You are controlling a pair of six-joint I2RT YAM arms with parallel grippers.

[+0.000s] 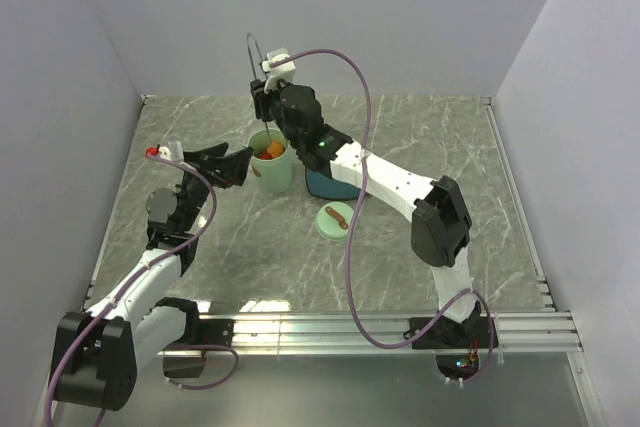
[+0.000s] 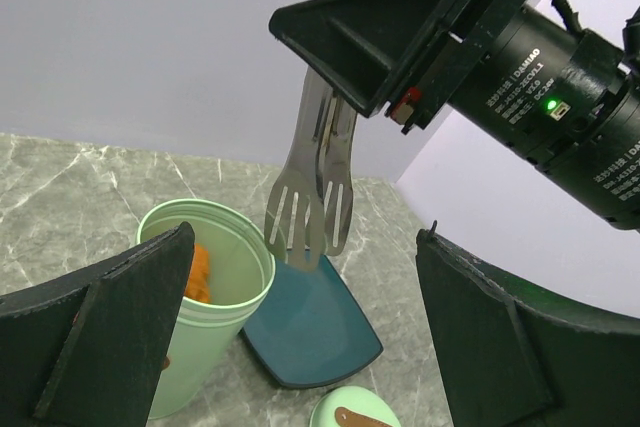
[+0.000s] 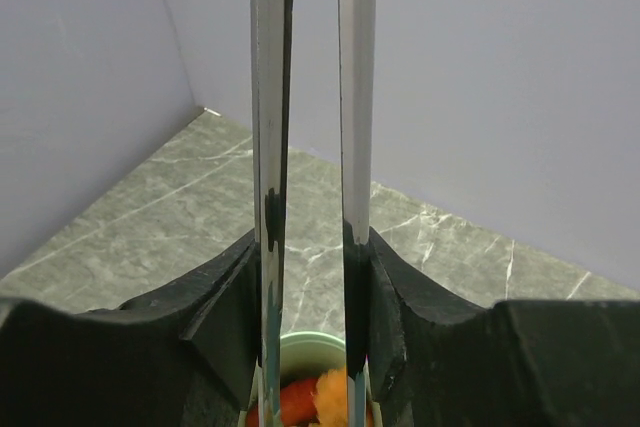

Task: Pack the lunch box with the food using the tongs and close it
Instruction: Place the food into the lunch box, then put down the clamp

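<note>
two fingers of the right gripper [image 3: 308, 277] pinch the tongs [image 2: 312, 202] over the lunch box [image 2: 205, 312], food [image 1: 270, 150] inside; left gripper [image 2: 300, 347] gapes empty. loosening further could drop the tongs.

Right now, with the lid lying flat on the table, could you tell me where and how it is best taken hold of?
Take the lid by its small brown strip handle, coming straight down from above. It lies flat, handle up, so its thin rim offers little to pinch. The open left claw appears closer and free; the right claw holds the tongs over the lunch box.
</note>
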